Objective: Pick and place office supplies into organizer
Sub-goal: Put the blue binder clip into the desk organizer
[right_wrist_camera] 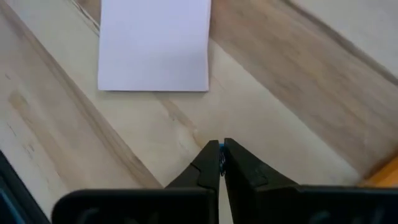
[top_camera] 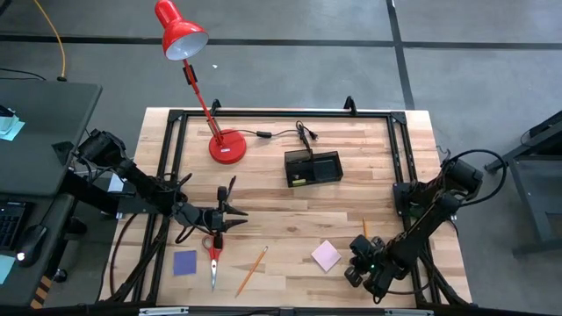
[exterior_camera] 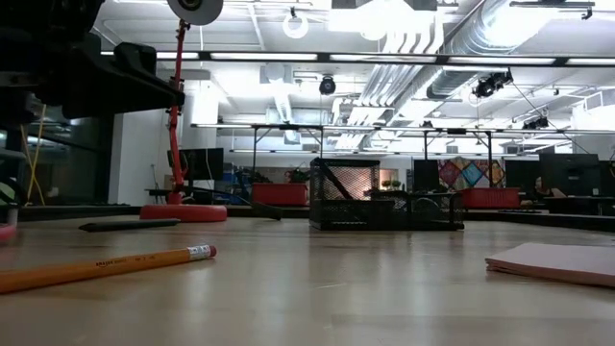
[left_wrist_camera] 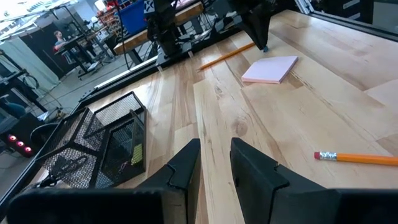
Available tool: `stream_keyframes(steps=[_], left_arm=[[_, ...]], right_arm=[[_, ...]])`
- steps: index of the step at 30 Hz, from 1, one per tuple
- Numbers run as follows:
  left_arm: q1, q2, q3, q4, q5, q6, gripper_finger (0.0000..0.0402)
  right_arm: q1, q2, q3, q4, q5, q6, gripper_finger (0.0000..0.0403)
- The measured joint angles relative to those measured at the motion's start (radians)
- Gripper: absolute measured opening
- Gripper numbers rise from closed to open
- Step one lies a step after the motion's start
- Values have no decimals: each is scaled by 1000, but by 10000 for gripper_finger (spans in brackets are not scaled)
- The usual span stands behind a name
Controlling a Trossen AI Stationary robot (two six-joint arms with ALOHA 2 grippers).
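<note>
My right fingers (right_wrist_camera: 221, 149) were pressed together on a small blue thing, the pink sticky pad (right_wrist_camera: 154, 43) just ahead on the worktop (right_wrist_camera: 280, 93). I judged it light, flat, floppy; best pinched across one edge.

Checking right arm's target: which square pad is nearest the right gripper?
The pink sticky pad, just left of the right gripper; the blue-purple pad lies far across, near the scissors.

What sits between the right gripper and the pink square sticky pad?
Nothing. In the right wrist view, only bare wooden table lies between the shut right gripper and the pink square sticky pad; the high view agrees.
</note>
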Motion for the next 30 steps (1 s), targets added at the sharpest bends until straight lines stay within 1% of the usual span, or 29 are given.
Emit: stream_keyframes(steps=[7,13,17,27,30], left_arm=[[0,0,0,1,0,1,79],[0,0,0,2,0,0,79],[0,0,0,2,0,-5,79],[0,0,0,2,0,-11,79],[0,0,0,2,0,-15,79]], right_arm=[[-8,-13,0,-38,47,-34,3],[-42,-50,0,-127,69,-98,1],[-84,-84,0,-140,128,-198,1],[-224,-168,0,-146,345,-553,0],[-277,-185,0,-142,374,-645,0]])
